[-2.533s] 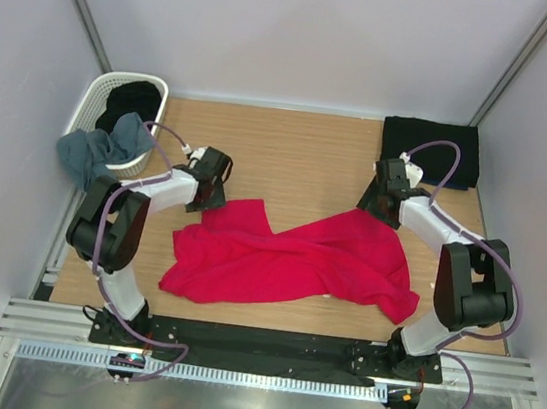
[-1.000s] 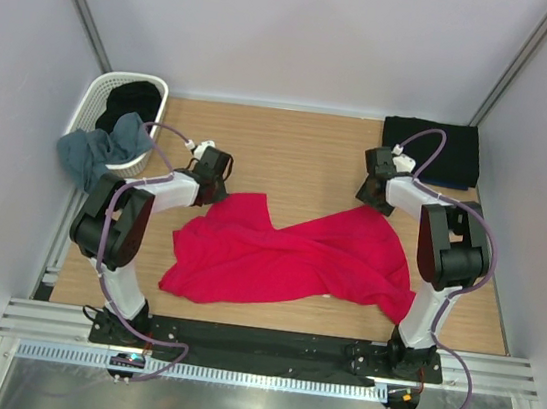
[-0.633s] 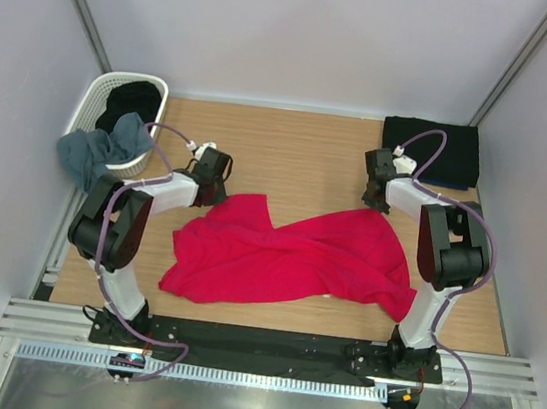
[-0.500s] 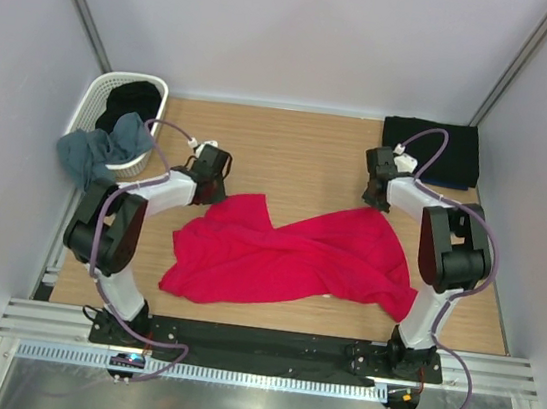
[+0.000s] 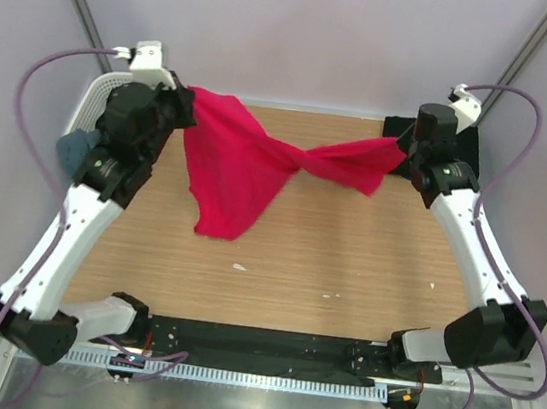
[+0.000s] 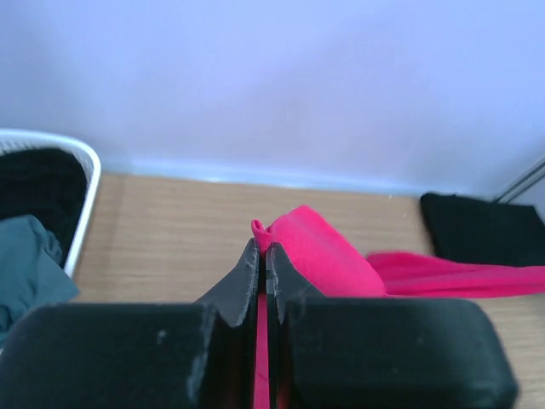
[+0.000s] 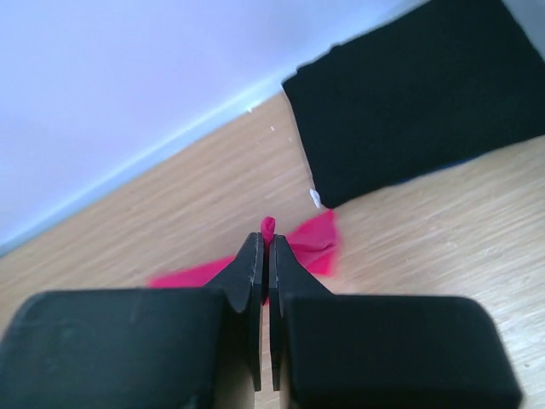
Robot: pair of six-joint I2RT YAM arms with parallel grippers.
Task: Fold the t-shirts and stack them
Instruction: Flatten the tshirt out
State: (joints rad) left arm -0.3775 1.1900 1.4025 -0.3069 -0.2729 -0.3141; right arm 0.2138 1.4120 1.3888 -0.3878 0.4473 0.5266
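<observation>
The crimson-red t-shirt (image 5: 244,160) hangs in the air over the back of the table, stretched and twisted between both arms. My left gripper (image 5: 187,112) is shut on one corner of the red t-shirt (image 6: 319,256) at the back left; a fold of cloth pokes out above its fingertips (image 6: 249,256). At the back right, my right gripper (image 5: 401,153) is shut on the opposite corner of the red t-shirt (image 7: 311,243). A folded black t-shirt (image 7: 417,102) lies flat at the back right corner. Another black t-shirt (image 6: 38,183) and a grey-blue t-shirt (image 6: 25,264) sit in the basket.
The white lattice basket (image 5: 94,100) stands at the back left, partly hidden by my left arm. Pale walls close in the wooden table (image 5: 348,255) on three sides. Small white specks lie on the wood near the front.
Both arms have risen and swung back and outward, lifting the red t-shirt off the table. The right gripper closed on its corner about a second ago.
</observation>
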